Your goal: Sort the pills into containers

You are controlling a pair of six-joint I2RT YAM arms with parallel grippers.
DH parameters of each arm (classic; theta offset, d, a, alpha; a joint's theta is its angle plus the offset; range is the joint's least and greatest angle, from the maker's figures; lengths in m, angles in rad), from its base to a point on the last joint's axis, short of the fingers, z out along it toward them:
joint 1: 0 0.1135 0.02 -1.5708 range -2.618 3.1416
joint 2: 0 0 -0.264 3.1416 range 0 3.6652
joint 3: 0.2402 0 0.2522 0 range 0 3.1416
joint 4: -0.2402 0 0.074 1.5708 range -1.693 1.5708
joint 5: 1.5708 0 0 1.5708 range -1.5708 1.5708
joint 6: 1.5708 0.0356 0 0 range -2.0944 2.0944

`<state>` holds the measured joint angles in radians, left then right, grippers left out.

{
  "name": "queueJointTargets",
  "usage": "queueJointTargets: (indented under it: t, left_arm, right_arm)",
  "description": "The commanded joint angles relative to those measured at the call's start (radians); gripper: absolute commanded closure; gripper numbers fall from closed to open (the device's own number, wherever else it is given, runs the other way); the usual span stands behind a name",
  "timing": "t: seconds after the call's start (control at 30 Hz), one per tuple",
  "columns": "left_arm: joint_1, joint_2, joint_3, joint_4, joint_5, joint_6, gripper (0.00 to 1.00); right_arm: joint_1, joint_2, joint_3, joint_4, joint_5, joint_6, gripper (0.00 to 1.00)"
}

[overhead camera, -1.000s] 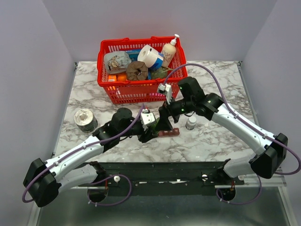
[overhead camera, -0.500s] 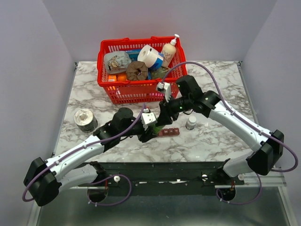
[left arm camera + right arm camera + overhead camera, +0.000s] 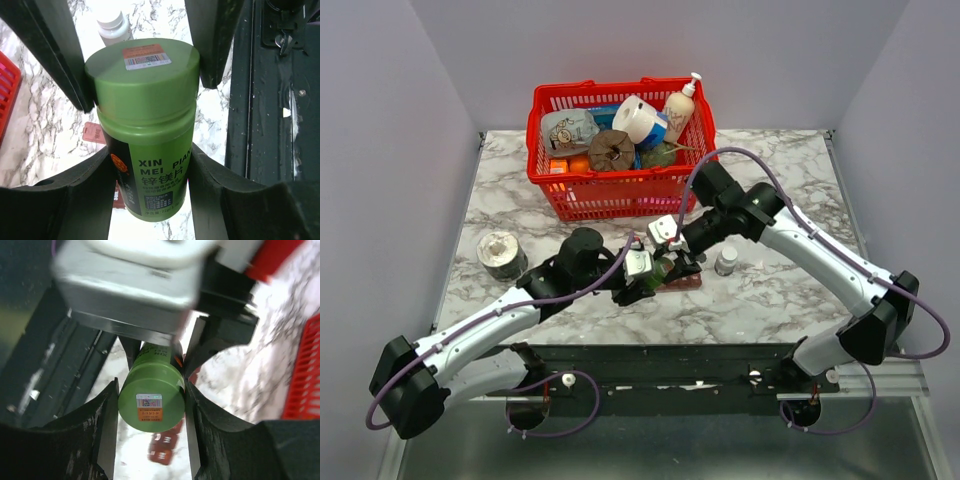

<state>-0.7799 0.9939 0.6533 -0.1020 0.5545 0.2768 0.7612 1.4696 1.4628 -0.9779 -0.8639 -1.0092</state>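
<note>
A green pill bottle (image 3: 662,270) with a green cap hangs well above the marble table between both grippers. My left gripper (image 3: 650,280) is shut on its body (image 3: 145,150), the label showing between my fingers. My right gripper (image 3: 674,262) is shut on its cap (image 3: 151,399), both fingers against the cap's sides; those fingers (image 3: 65,55) also show in the left wrist view. The containers, a narrow dark red-brown strip (image 3: 687,281), lie on the table under and behind the bottle, partly hidden (image 3: 93,132) (image 3: 167,447).
A tiny white bottle with a white cap (image 3: 726,261) stands just right of the strip (image 3: 114,25). A red basket (image 3: 620,196) full of items is behind. A tin can (image 3: 500,254) stands at the left. The table's dark front rail (image 3: 280,100) is close.
My right gripper has turned and closed on the bottle's cap. The left gripper has kept the bottle and shifted slightly right.
</note>
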Motion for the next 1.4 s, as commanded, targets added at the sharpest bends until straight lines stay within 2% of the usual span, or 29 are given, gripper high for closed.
queueJointTargets:
  t: [0.0, 0.03, 0.1, 0.13, 0.2, 0.23, 0.3, 0.33, 0.43, 0.47, 0.6, 0.67, 0.77, 0.9, 0.93, 1.0, 1.03, 1.07, 1.13, 1.23, 1.27, 1.3, 1.37]
  left_arm:
    - [0.007, -0.009, 0.020, -0.038, 0.028, 0.075, 1.00]
    - [0.007, -0.017, 0.016, -0.031, 0.027, 0.070, 1.00]
    - [0.007, -0.024, 0.011, -0.021, 0.015, 0.058, 1.00]
    - [0.007, -0.027, 0.008, -0.021, 0.013, 0.050, 1.00]
    - [0.007, -0.032, 0.009, -0.019, 0.004, 0.032, 1.00]
    - [0.007, -0.034, 0.006, -0.018, -0.001, 0.024, 1.00]
    - [0.007, -0.038, 0.003, -0.007, -0.008, -0.002, 1.00]
    - [0.007, -0.041, 0.002, -0.001, -0.014, -0.008, 1.00]
    - [0.007, -0.047, -0.009, 0.034, -0.050, -0.059, 1.00]
    - [0.007, -0.049, -0.017, 0.063, -0.059, -0.073, 1.00]
    - [0.007, -0.038, -0.034, 0.143, -0.076, -0.143, 1.00]
    - [0.007, -0.024, -0.023, 0.150, -0.090, -0.163, 1.00]
    - [0.007, -0.017, -0.014, 0.151, -0.097, -0.172, 1.00]
    - [0.007, -0.021, -0.012, 0.153, -0.110, -0.172, 1.00]
    - [0.007, -0.020, -0.012, 0.151, -0.111, -0.172, 1.00]
    - [0.007, -0.018, -0.012, 0.147, -0.114, -0.169, 1.00]
    - [0.007, -0.020, -0.012, 0.143, -0.116, -0.168, 1.00]
    - [0.007, -0.020, -0.012, 0.140, -0.119, -0.166, 1.00]
    - [0.007, -0.018, -0.012, 0.133, -0.120, -0.159, 1.00]
    - [0.007, -0.017, -0.004, 0.107, -0.123, -0.128, 1.00]
    - [0.007, -0.018, 0.002, 0.104, -0.111, -0.116, 1.00]
    - [0.007, -0.017, 0.006, 0.061, -0.099, -0.093, 1.00]
    - [0.007, -0.021, 0.019, 0.019, -0.024, -0.004, 1.00]
  right_arm:
    - [0.013, 0.060, 0.128, -0.199, -0.107, -0.342, 0.67]
    - [0.015, 0.067, 0.139, -0.188, -0.098, -0.275, 0.54]
    - [0.013, 0.081, 0.165, -0.211, -0.098, -0.243, 0.37]
    - [0.012, 0.080, 0.172, -0.206, -0.098, -0.176, 0.24]
    - [0.010, 0.060, 0.156, -0.173, -0.084, -0.094, 0.09]
    - [0.010, 0.026, 0.124, -0.098, -0.077, 0.038, 0.01]
    - [0.010, -0.005, 0.094, -0.026, -0.037, 0.174, 0.00]
    - [0.009, -0.018, 0.084, 0.028, -0.021, 0.296, 0.00]
    - [0.009, -0.052, 0.050, 0.135, 0.139, 0.597, 0.00]
    - [0.009, -0.040, 0.056, 0.136, 0.198, 0.641, 0.00]
    - [0.009, -0.011, 0.027, 0.123, 0.183, 0.745, 0.00]
    - [0.010, -0.008, -0.002, 0.180, 0.193, 0.814, 0.00]
    - [0.010, 0.021, 0.004, 0.188, 0.265, 0.839, 0.00]
    - [0.009, 0.034, 0.004, 0.188, 0.243, 0.853, 0.01]
    - [0.010, 0.037, 0.001, 0.191, 0.237, 0.857, 0.03]
    - [0.010, 0.038, 0.002, 0.189, 0.215, 0.859, 0.21]
    - [0.009, 0.040, 0.002, 0.188, 0.210, 0.859, 0.39]
    - [0.010, 0.037, 0.004, 0.188, 0.204, 0.859, 0.46]
    - [0.010, 0.035, 0.005, 0.185, 0.200, 0.854, 0.50]
    - [0.010, 0.041, 0.021, 0.153, 0.180, 0.821, 0.67]
    - [0.010, 0.046, 0.031, 0.136, 0.166, 0.798, 0.77]
    - [0.012, 0.061, 0.060, 0.111, 0.113, 0.763, 0.81]
    - [0.012, 0.077, 0.099, -0.005, 0.037, 0.565, 0.85]
